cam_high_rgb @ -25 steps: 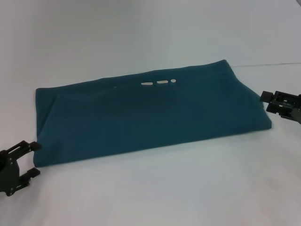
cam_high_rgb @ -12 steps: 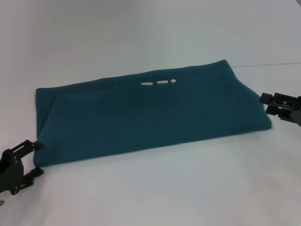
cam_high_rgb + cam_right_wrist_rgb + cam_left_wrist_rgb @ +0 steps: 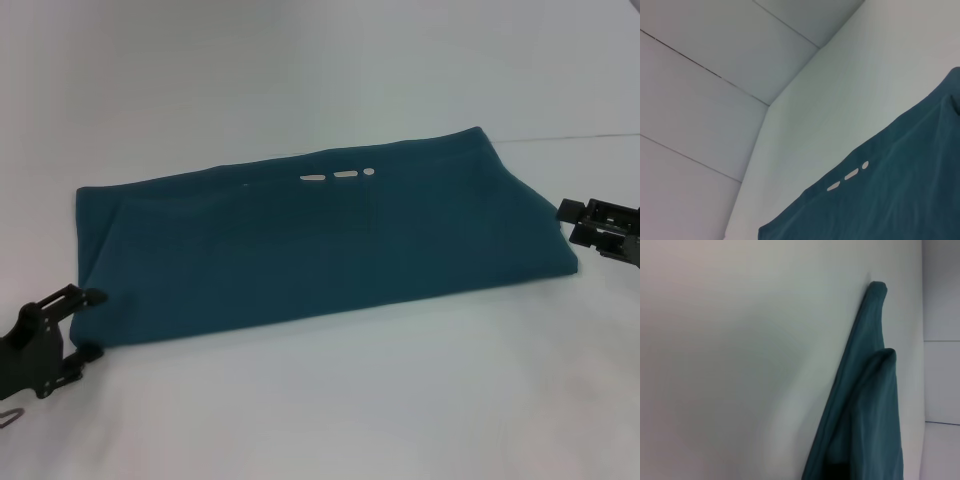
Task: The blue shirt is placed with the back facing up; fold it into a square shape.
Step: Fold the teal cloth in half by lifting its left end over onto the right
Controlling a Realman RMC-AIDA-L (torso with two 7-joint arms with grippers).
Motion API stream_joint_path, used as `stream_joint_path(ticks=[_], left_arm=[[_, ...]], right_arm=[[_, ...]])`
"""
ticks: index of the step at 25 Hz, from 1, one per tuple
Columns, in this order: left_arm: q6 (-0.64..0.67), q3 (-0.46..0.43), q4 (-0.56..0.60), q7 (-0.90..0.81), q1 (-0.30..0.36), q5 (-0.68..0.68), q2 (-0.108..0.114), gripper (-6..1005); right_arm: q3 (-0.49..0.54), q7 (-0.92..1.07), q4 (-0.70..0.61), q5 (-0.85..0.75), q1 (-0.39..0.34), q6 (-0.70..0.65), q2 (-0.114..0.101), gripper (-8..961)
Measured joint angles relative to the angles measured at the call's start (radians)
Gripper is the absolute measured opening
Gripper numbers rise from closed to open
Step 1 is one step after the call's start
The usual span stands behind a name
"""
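The blue shirt (image 3: 320, 245) lies flat on the white table (image 3: 330, 400), folded into a long band, with small white marks (image 3: 345, 175) near its far edge. My left gripper (image 3: 90, 324) is open at the shirt's near left corner, one finger over the cloth edge and one at the corner tip. My right gripper (image 3: 573, 223) is open just off the shirt's right end, apart from the cloth. The left wrist view shows the folded edge of the blue shirt (image 3: 865, 405). The right wrist view shows the blue shirt (image 3: 890, 205) and its marks (image 3: 851, 174).
The white table spreads all round the shirt. A thin seam line (image 3: 570, 137) runs along the table at the far right. Pale wall panels (image 3: 715, 75) stand behind the table in the right wrist view.
My left gripper has moved right and forward until its fingers reach the shirt's near left corner. My right gripper has drifted slightly right and down. The shirt has not moved.
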Motion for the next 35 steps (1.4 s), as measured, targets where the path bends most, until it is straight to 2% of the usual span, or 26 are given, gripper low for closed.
stream_joint_path(ticks=[8,14,20,25,29,35], left_arm=[[-0.055,0.037,-0.034,-0.005,-0.057,0.0,0.014,812],[-0.015,0.042,-0.004,0.003,-0.065,-0.012,0.008,812],[0.044,0.038,0.037,0.004,-0.048,-0.036,0.004,812],[0.084,0.004,0.059,0.0,-0.004,-0.037,0.003,812],[0.087,0.004,0.061,-0.013,0.025,-0.028,-0.001,812],[0.071,0.01,0.053,-0.016,0.028,-0.001,-0.008,812]], right_arm=[[0.009,-0.009,0.0,0.0,-0.006,0.0,0.0,702],[0.016,-0.01,0.0,0.0,-0.006,0.0,0.0,702],[0.018,-0.011,0.0,0.0,-0.006,0.0,0.0,702],[0.018,-0.011,0.0,0.0,-0.006,0.0,0.0,702],[0.018,-0.011,0.001,0.0,-0.007,0.0,0.0,702],[0.016,-0.011,0.002,0.0,-0.007,0.0,0.0,702]])
